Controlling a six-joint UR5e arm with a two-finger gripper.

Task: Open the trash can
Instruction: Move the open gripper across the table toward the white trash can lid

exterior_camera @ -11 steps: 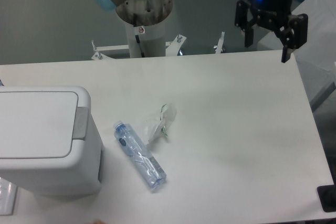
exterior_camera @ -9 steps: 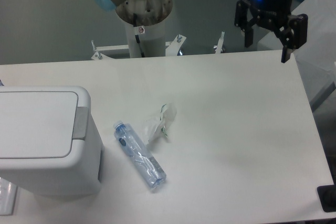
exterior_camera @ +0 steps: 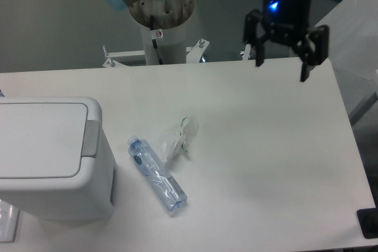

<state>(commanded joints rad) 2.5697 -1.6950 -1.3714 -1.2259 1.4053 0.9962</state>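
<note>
The fixed camera shows the trash can [exterior_camera: 50, 157] at the bench's [exterior_camera: 266, 146] left edge, its flat lid shut and grey tab untouched. The pincer [exterior_camera: 280, 66] hangs spread wide and empty over the far right side, well apart from it. By my judgement, nothing is done yet: reaching and lifting remain.

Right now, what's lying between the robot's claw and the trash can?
In the camera view, a crumpled clear wrapper and a plastic bottle lie between the gripper and the trash can.
</note>
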